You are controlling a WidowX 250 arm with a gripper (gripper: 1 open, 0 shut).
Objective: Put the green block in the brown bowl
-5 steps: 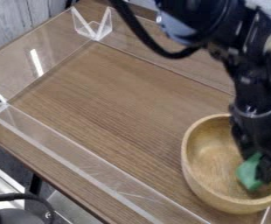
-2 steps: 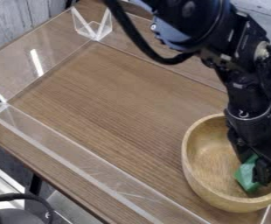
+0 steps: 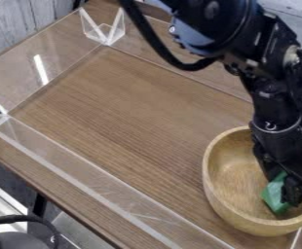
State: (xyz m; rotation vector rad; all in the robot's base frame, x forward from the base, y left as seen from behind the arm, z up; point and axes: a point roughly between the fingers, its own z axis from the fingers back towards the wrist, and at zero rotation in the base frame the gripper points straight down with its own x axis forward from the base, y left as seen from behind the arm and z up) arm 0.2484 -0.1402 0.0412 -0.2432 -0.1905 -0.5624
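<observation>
One arm is all I have on this rig, and its black hand point(image 3: 283, 193) is pointing steeply down into the brown bowl point(image 3: 229, 167). Right at the tip of the hand sits the green block point(image 3: 279, 195), inside the bowl near its far right wall, with the dark fingers set close on either side of it. From my view the fingers look closed on the block at a medium spread, though I cannot make out whether the block's underside touches the bowl's floor or hangs just above it. Part of the block is covered by the finger in front of it, so only its lower green face shows clearly.

To the left of the hand the bowl's inner floor is bare light wood with a thick smooth rim curving round below and toward me. The bowl itself rests on the wood-grain bench point(image 3: 128, 117), which stretches well away to the left of the hand. Clear acrylic walls point(image 3: 62, 180) run along the bench edges, far to the left and below the hand, and a small clear bracket point(image 3: 101, 27) stands at the top corner, well apart from the hand. Above the hand the bulky black arm point(image 3: 232, 39) rises out of the frame, with a dark cable looping off it.
</observation>
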